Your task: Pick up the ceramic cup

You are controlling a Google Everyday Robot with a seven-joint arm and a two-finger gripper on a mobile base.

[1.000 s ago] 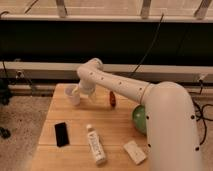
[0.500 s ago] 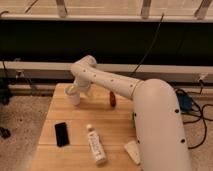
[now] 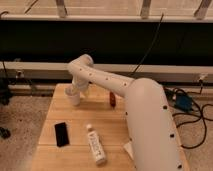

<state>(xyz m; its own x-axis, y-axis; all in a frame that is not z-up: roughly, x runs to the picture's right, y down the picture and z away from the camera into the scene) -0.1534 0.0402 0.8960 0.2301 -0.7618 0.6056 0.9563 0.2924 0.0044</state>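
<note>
The ceramic cup (image 3: 73, 97) is small, plain and white. It stands upright near the back left of the wooden table (image 3: 75, 120). My gripper (image 3: 80, 90) hangs down from the white arm's bent wrist, right at the cup's upper right side and partly overlapping it. Whether it touches the cup cannot be told. The arm's large white body (image 3: 147, 125) fills the right side of the view.
A flat black rectangular object (image 3: 61, 134) lies at the front left. A white bottle (image 3: 95, 146) lies on its side at the front middle. A small red object (image 3: 113, 98) sits beside the arm. Cables (image 3: 192, 112) lie on the floor at right. A dark wall stands behind the table.
The arm has swung further left and its wrist has come down onto the cup. The arm's body now covers the green bowl seen at the right a second ago.
</note>
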